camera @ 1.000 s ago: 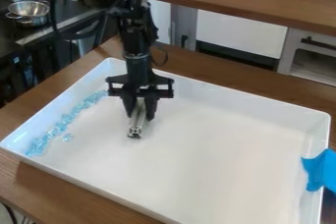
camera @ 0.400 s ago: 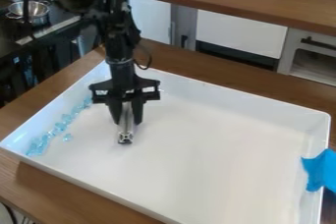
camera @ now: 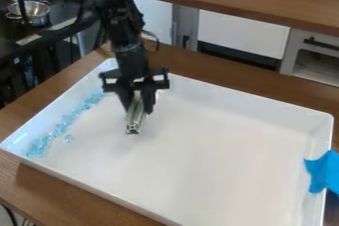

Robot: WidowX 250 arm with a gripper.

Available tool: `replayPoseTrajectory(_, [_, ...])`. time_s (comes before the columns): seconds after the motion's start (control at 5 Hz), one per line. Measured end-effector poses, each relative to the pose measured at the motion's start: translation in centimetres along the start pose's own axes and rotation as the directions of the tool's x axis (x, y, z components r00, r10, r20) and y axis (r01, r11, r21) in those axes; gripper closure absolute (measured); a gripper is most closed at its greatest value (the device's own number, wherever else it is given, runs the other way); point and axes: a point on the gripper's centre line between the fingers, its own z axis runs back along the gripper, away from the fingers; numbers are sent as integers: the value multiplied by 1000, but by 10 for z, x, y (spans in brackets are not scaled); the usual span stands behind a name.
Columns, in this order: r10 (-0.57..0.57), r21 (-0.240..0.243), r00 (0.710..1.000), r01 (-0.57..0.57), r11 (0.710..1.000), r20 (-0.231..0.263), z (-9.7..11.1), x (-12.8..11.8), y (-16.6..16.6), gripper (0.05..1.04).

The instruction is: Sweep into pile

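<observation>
Pointing its square end toward the near side of the white tray (camera: 218,150), a slim metal bar (camera: 134,124) has its long axis nearly up-and-down in view, the lower end leaning slightly left. The pincer (camera: 138,111) is closed on it, one finger gripping each side, over the tray's far-left part. Clear blue pieces (camera: 67,119) form a slanting strip along the left wall, apart from the bar, with a loose piece (camera: 68,139) just beside the strip. The tray rests on a wooden surface (camera: 39,183).
</observation>
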Motion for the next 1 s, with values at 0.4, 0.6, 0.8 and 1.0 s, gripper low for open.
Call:
replayPoseTrajectory(0.4, [25,41,1000,-25,999,-4,-18,21,1,693])
replayPoseTrajectory(0.6, [40,58,999,-39,998,-15,-21,26,6,693])
replayPoseTrajectory(0.8, [79,76,997,-78,994,-18,-18,27,23,693])
replayPoseTrajectory(1.0, [101,82,995,-99,992,-21,-15,28,39,693])
